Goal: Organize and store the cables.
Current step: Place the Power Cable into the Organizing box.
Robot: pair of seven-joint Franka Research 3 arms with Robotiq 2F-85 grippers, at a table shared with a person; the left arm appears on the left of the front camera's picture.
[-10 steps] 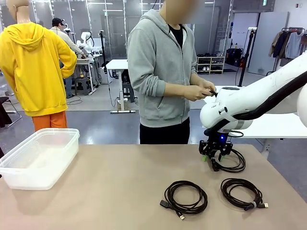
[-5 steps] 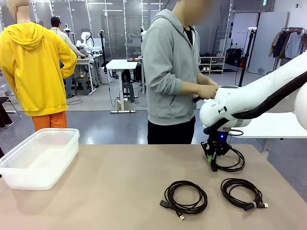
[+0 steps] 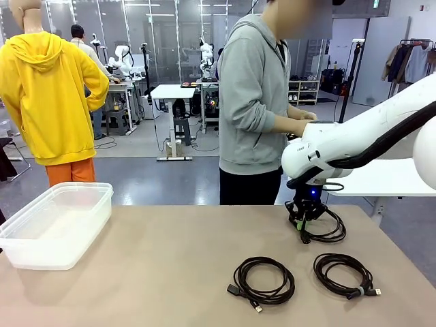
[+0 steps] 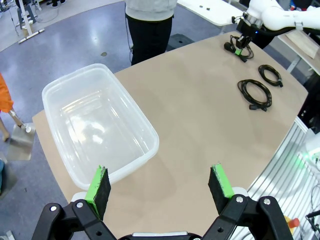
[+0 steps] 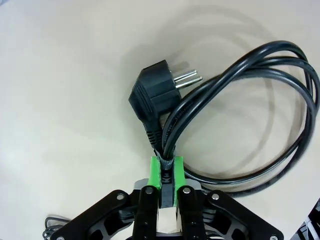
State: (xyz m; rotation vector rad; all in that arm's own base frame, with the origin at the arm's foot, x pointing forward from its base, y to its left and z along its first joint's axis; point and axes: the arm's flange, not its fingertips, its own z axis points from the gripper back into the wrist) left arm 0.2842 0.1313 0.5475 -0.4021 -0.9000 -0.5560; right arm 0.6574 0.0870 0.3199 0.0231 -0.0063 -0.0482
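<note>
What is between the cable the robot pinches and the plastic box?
Nothing I can see. The right tool holds the plug cable far right on the table; the clear box sits far left, bare tabletop between. The two other coils lie nearer the robot.

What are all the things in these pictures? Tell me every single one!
table: one, light brown, between the robot and the person.
box: one, clear plastic, empty, on the table's left side.
small cable coils: two, black, side by side at the table's near right, one left of the other.
power cord: one, black, looped, with a round two-pin plug, at the table's far right.
person: one, grey hoodie, standing at the far side.
left hand: one, black with green pads, open, above the table near the box.
right hand: one, black with green pads, shut on the power cord just behind the plug.
</note>
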